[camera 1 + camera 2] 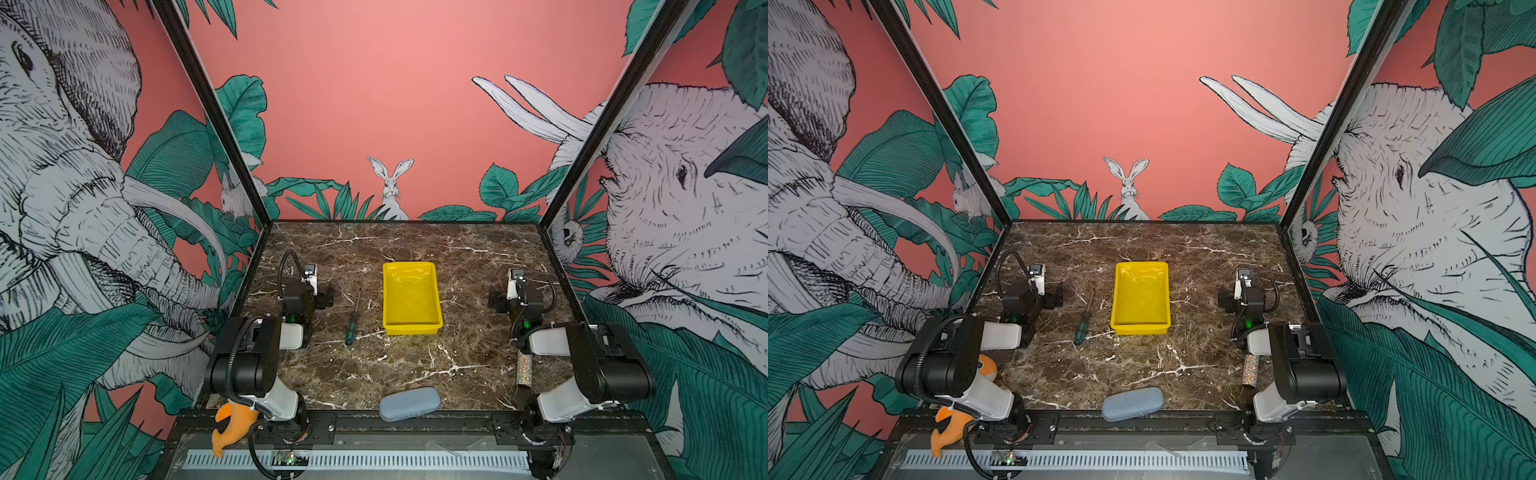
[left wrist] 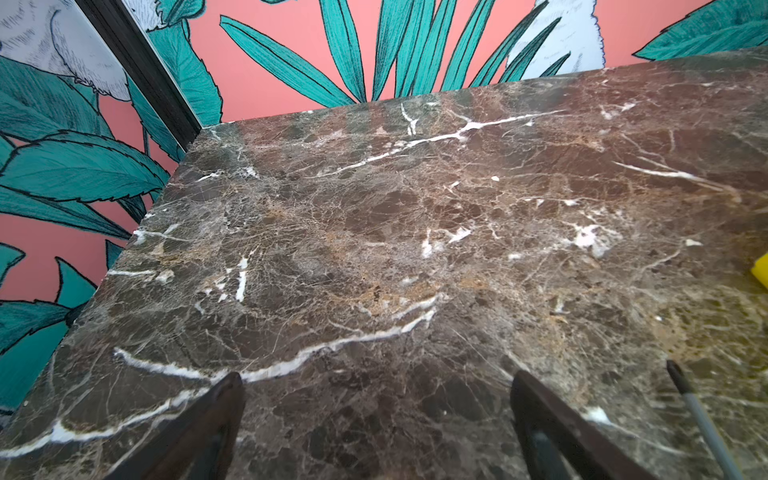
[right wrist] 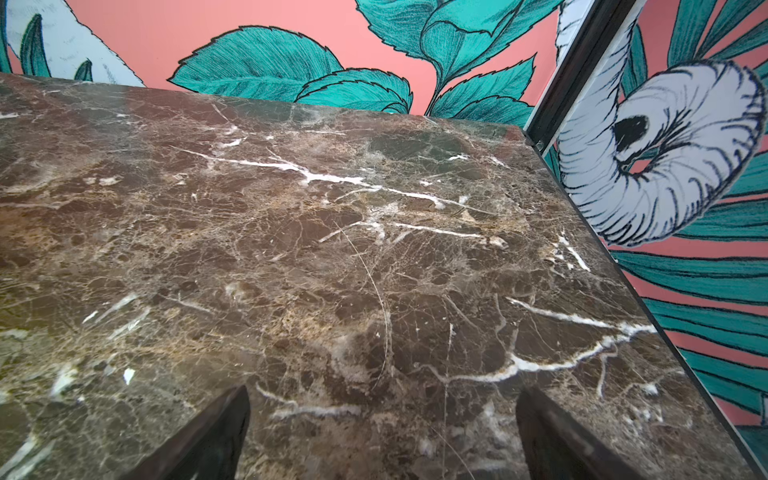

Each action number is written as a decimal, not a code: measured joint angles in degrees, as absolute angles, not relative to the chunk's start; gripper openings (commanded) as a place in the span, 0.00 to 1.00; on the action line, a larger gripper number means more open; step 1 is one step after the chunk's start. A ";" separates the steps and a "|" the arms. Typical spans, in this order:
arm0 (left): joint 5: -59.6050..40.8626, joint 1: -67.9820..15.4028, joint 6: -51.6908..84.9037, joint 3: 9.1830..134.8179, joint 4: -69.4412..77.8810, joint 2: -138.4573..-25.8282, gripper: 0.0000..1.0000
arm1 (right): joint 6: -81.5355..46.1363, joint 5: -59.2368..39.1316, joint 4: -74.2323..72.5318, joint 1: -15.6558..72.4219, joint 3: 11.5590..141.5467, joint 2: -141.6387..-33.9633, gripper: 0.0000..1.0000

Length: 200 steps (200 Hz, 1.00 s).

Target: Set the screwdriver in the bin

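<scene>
Left gripper (image 2: 376, 376): jaws found spread wide, with only bare marble table (image 2: 374, 232) between them. Right gripper (image 3: 383, 391): likewise spread wide, nothing held.

In both top views the screwdriver (image 1: 352, 320) is seen whole. It lies flat between the left gripper and the bin (image 1: 411, 266), touching neither. The left wrist view records only its thin shaft, outside the jaws, and one yellow corner of the bin. The right wrist view records table alone.

A glittery cylinder (image 1: 524, 370), behind the right gripper beside its arm, is seen only from above.
</scene>
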State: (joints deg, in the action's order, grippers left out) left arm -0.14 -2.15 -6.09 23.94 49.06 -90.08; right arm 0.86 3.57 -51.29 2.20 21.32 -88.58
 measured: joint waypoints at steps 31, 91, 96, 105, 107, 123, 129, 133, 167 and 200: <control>-0.12 -2.15 -6.07 23.94 48.90 -90.08 1.00 | 0.86 3.62 -51.29 2.20 21.32 -88.58 0.99; -0.12 -2.15 -6.09 23.94 48.25 -90.08 1.00 | 0.86 3.62 -51.29 2.20 21.32 -88.58 0.99; -0.12 -2.15 -6.07 23.94 48.25 -90.08 1.00 | 0.86 3.62 -51.29 2.20 21.32 -88.58 0.99; -0.12 -2.15 -6.09 23.94 48.25 -90.08 1.00 | 0.86 3.62 -51.29 2.20 21.32 -88.58 0.99; -0.12 -2.15 -6.07 23.94 48.25 -90.08 1.00 | 0.86 3.62 -51.29 2.20 21.32 -88.58 0.99; -0.12 -2.15 -6.07 23.94 48.25 -90.08 1.00 | 0.86 3.62 -51.29 2.20 21.32 -88.58 0.99; -0.14 -2.15 -6.09 23.94 48.25 -90.08 1.00 | 0.86 3.62 -51.29 2.20 21.32 -88.58 0.99; -0.14 -2.15 -6.09 23.94 48.25 -90.08 1.00 | 0.86 3.62 -51.29 2.20 21.32 -88.58 0.99; -0.14 -2.15 -6.09 23.94 48.25 -90.08 1.00 | 0.86 3.62 -51.29 2.20 21.32 -88.58 0.99; -0.08 -2.15 -6.07 23.94 48.25 -90.08 1.00 | 0.86 3.60 -51.29 2.20 21.32 -88.58 0.99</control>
State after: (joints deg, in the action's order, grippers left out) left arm -0.08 -2.15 -6.07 23.94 48.25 -90.08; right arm 0.86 3.60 -51.29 2.20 21.32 -88.58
